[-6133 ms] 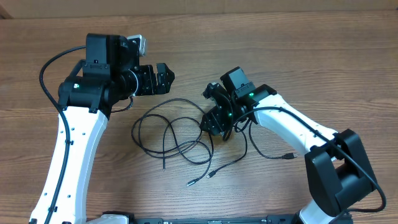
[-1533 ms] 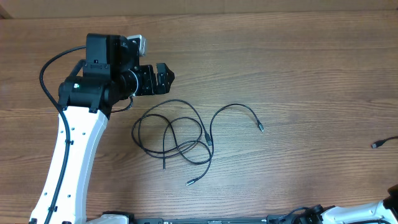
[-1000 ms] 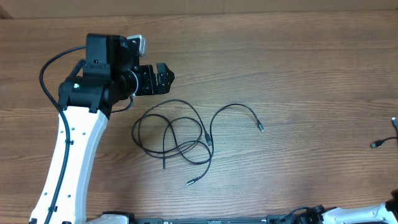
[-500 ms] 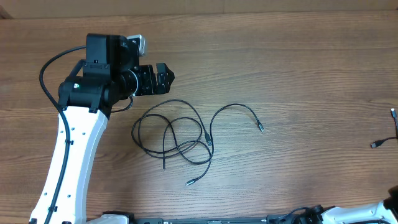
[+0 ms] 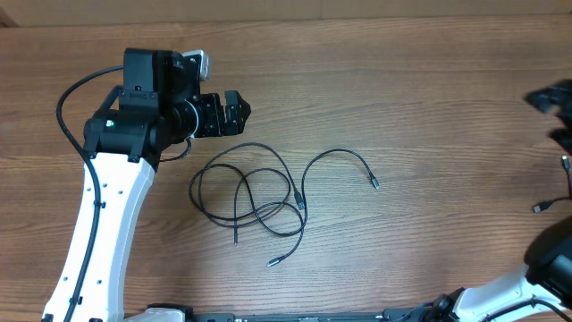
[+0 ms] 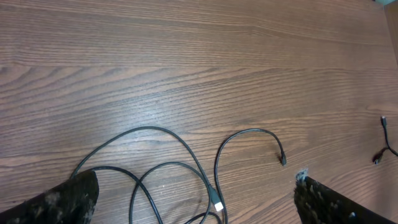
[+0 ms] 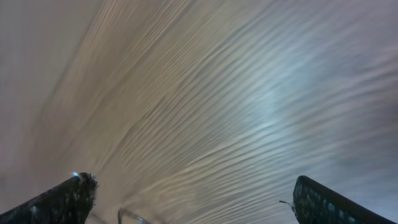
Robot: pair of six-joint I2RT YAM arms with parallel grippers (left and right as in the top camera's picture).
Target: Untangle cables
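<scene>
Several thin black cables [image 5: 252,190] lie in overlapping loops on the wooden table [image 5: 402,80]. One strand curves right to a plug [image 5: 374,182]. A separate cable [image 5: 547,205] rests at the right edge. My left gripper [image 5: 239,110] hovers open just above and left of the loops. The left wrist view shows the cables [image 6: 163,167] and a silver-tipped plug [image 6: 217,206] between that gripper's [image 6: 199,205] wide-apart fingers. My right gripper [image 5: 550,118] is open at the far right edge, away from the tangle. The right wrist view is blurred, with that gripper [image 7: 199,202] over bare wood.
The left arm [image 5: 98,224] runs along the left side of the table. The right arm [image 5: 536,277] rises from the bottom right corner. In the left wrist view the separate cable [image 6: 384,148] shows at the right edge.
The right arm has swung up into view at the right edge of the table. The left arm and the looped cables have not moved.
</scene>
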